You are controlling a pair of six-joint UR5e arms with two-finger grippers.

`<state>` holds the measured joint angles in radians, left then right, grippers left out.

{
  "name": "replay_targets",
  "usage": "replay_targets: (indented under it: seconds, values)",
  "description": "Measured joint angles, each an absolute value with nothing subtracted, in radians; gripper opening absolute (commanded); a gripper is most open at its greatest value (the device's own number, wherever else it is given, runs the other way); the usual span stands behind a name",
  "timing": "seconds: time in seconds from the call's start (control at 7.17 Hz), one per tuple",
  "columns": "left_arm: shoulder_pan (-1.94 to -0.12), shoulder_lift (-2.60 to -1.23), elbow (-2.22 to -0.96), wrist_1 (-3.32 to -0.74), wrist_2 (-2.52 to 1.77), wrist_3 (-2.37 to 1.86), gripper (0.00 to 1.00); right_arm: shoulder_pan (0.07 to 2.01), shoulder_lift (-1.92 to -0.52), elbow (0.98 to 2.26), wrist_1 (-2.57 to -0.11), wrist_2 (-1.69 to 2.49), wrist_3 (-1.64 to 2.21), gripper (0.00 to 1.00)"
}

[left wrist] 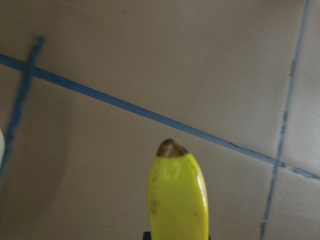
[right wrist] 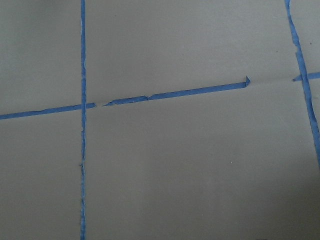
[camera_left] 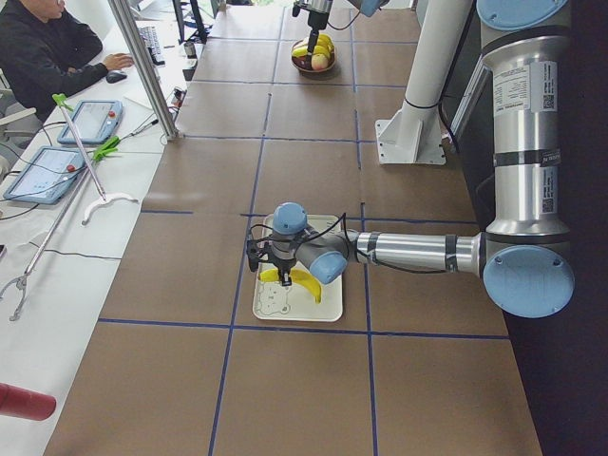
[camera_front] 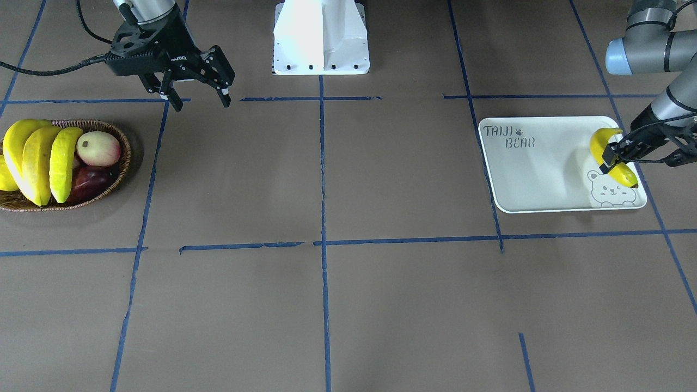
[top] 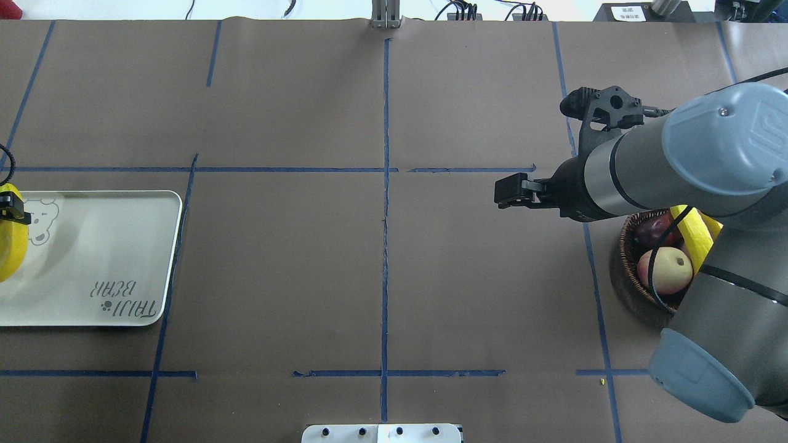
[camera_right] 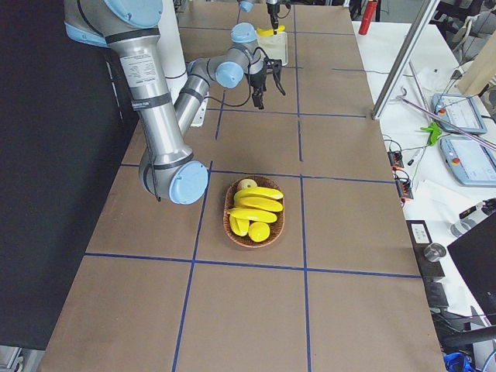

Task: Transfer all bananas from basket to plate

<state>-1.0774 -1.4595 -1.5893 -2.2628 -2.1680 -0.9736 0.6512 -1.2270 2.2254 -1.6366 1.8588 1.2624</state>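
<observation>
From the front, the basket [camera_front: 124, 163] sits on the robot's right side of the surface [camera_front: 381, 174]. It holds three bananas [camera_front: 38, 158] lying side by side across it, a pink-white apple [camera_front: 98, 148] and a dark red fruit [camera_front: 90, 181]. The right gripper [camera_front: 200, 103] hangs over the surface beside the basket, toward the middle, jaws apart. At the other end, the plate [camera_front: 544, 163] has a fourth banana [camera_front: 624, 174] at its outer short edge by the bear drawing. The left gripper [camera_front: 611, 157] is clamped on this banana's middle; whether it touches the plate cannot be told. Overhead, the right arm covers most of the basket, and basket and plate lie well apart with a wide stretch of taped surface between them. The left side view shows the fourth banana low over the plate. The right side view shows a plump yellow fruit [camera_right: 260, 231] also in the basket, which stands well in from the surface's edges. The left wrist view shows the fourth banana's dark tip over the surface. The right wrist view shows only blue tape lines [right wrist: 82, 150].
</observation>
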Motion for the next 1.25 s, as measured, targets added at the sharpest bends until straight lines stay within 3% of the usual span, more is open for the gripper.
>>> replay_targets:
  seconds: [0.14,0.7,1.25]
  values:
    - [-1.077,-1.462,-1.579,-2.264,-2.16,-0.974,0.99,0.653,-1.227,2.225,-1.636,1.858,1.26,1.0]
    - [-1.076,-1.459,-1.615,-2.271,-2.189,-0.984,0.99,0.711,-1.261,2.226,-1.663,1.915,1.181,1.0]
    - [-1.077,-1.494,-1.801,-2.15,-2.284,-1.065,0.99,0.948,-1.506,2.228,-1.667,2.098,0.76,1.0]
